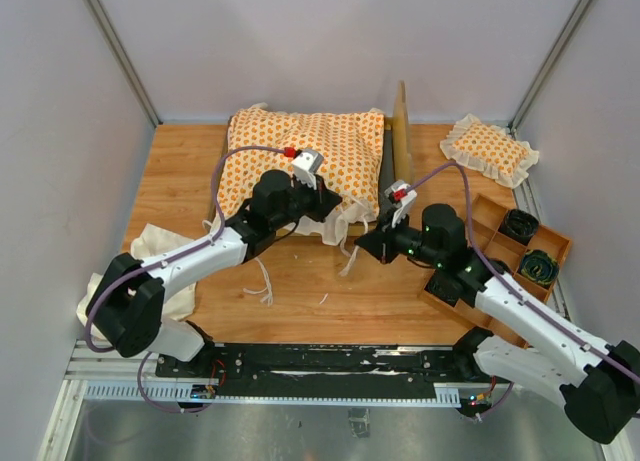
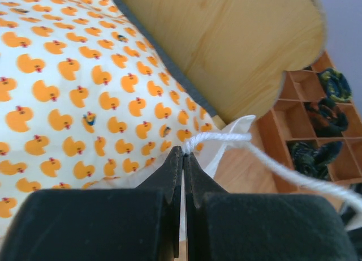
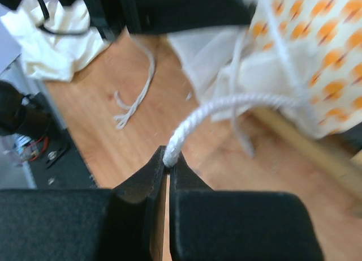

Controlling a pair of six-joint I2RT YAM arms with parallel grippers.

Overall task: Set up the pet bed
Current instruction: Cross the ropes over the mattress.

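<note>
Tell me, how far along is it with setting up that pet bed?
The cushion already lies on the bed frame. In hand: the left gripper and right gripper each pinch a white tie string near the cushion's corner. Left: no knot shows yet, and the small pillow sits apart.

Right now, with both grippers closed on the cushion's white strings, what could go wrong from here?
1. The right gripper pinches its string only at the very tip; a slight tug could slip it free.
2. The left gripper grips a tie string right at the cushion corner, so pulling may shift the cushion on the bed frame.
3. The right arm reaches over the wooden tray; a wide swing might knock it.
</note>
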